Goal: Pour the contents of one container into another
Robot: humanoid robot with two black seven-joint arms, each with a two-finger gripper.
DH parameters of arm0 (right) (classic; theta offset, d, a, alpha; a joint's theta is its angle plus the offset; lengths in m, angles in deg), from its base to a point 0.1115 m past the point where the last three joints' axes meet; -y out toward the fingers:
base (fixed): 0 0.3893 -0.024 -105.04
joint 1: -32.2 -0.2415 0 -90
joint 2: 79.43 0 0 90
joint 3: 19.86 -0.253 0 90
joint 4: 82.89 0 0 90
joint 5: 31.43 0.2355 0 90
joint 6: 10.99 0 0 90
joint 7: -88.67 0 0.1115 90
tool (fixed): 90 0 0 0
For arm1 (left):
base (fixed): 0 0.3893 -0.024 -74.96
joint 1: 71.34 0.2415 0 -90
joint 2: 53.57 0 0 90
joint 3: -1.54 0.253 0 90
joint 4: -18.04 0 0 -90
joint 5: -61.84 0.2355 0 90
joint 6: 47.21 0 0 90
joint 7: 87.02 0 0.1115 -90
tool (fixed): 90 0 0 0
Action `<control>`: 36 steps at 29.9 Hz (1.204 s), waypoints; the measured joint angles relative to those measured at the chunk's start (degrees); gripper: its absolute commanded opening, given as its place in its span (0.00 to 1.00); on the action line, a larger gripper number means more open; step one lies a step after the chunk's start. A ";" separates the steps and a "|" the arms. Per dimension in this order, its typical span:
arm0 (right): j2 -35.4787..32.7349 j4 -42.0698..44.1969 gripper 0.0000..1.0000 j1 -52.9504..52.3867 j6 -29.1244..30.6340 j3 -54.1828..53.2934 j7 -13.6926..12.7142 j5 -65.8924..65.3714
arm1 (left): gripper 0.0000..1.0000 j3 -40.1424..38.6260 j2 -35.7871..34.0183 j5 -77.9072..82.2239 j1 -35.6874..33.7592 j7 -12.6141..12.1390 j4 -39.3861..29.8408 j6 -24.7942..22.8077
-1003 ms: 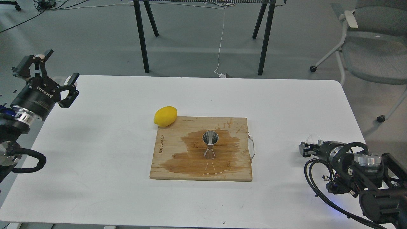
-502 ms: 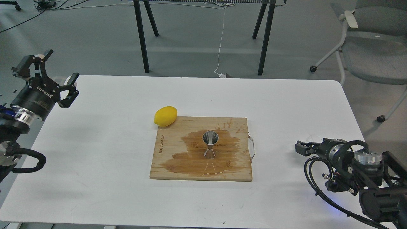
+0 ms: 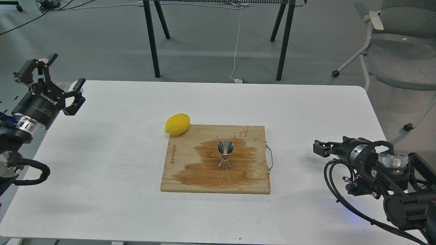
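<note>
The jigger (image 3: 225,154) stands upright on a wet board (image 3: 184,177). I can't find the cup. My left gripper (image 3: 59,83) hangs spread, empty; my right gripper (image 3: 318,149) is unreadable, possibly holding it. The pour looks unfinished.

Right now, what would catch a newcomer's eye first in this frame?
The steel jigger standing upright mid-board, ringed by a dark wet stain on the wooden cutting board. Next, the bright yellow lemon at the board's far left corner, touching its edge.
</note>
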 measured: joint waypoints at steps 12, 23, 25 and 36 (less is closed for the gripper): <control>-6.07 -4.09 0.99 -11.64 5.82 3.71 -7.65 -17.34 | 0.94 -0.04 1.04 -0.04 -0.21 0.00 0.10 0.00; -6.26 9.58 0.99 -12.72 55.46 4.24 -9.99 -26.14 | 0.94 -0.92 1.48 -0.10 -1.13 0.00 -0.30 0.00; -6.64 9.95 0.99 -12.90 55.87 4.43 -9.95 -26.14 | 0.94 -0.86 1.48 -0.10 -1.51 0.00 -0.33 0.00; -7.74 11.30 0.99 -15.07 56.02 4.84 -9.92 -26.21 | 0.94 -0.64 1.03 -0.10 -3.98 0.00 -0.67 0.00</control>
